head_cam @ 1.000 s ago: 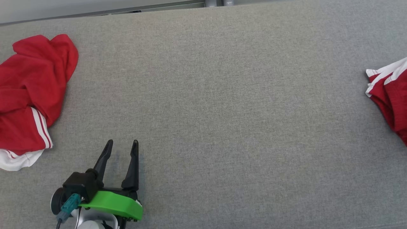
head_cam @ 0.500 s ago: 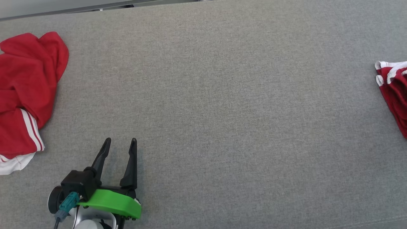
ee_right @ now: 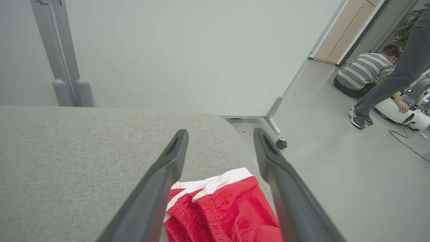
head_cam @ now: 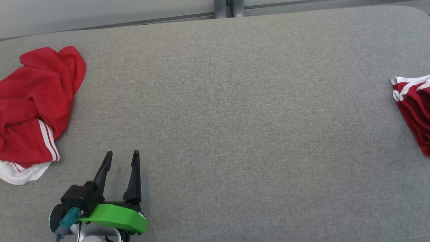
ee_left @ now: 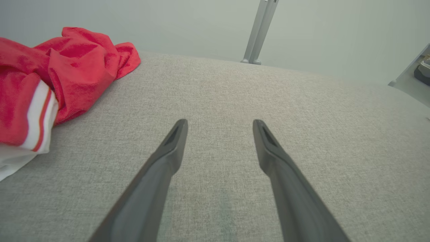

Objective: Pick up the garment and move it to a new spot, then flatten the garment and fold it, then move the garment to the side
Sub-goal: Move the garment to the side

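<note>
- Right claw spread wide, gripping nothing, hovering over the folded red fabric garment with white trim, lying at the right edge of the grey cloth-covered counter.
- Left claw released too, low over the counter, near a crumpled red-and-white garment at the left.

Red, white-trimmed garment lies apparently folded at the grey surface's right edge.
</note>
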### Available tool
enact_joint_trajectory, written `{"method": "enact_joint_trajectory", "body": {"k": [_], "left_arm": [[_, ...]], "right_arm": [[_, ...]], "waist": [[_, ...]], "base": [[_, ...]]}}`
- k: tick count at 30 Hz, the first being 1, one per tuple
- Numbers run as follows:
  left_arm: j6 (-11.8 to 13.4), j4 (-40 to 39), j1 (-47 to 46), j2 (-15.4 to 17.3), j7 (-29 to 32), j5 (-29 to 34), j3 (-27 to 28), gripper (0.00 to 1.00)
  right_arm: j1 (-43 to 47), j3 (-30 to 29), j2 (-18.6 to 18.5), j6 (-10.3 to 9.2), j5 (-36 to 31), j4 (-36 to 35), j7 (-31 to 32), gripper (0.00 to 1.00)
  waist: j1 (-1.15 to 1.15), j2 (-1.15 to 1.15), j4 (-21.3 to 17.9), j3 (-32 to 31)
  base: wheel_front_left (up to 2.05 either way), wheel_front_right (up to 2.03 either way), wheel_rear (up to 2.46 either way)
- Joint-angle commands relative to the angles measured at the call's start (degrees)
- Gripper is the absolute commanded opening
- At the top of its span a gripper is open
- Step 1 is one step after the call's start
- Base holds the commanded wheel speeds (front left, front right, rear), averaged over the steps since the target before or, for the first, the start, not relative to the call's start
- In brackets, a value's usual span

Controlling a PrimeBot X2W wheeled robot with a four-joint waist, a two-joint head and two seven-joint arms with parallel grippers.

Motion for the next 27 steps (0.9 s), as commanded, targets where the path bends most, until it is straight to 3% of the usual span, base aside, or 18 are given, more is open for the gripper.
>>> {"method": "enact_joint_trajectory", "body": {"k": [1,15,27], "left_arm": [[-0.1,0.6,0.9,0.1,-0.6,-0.4,0.6,1.00],[-1.0,2.9,0.4,1.4,-1.6,0.5,4.0,1.00],[-3.1,6.9,2.1,0.7,-1.6,1.3,6.0,1.00]], "right_arm": [[2.6,1.0,0.6,-0.02,1.7,-3.1,-2.0,1.00],[16.2,3.6,9.3,-0.02,1.8,-14.8,-10.2,1.00],[27.6,9.6,15.7,-0.03,1.3,-11.3,-19.9,1.00]], "waist": [[0.00,0.46,1.4,-2.2],[0.00,0.46,4.4,-8.4],[0.00,0.46,7.0,-13.1]], "base": [[0.00,0.00,0.00],[0.00,0.00,0.00],[0.00,0.00,0.00]]}}
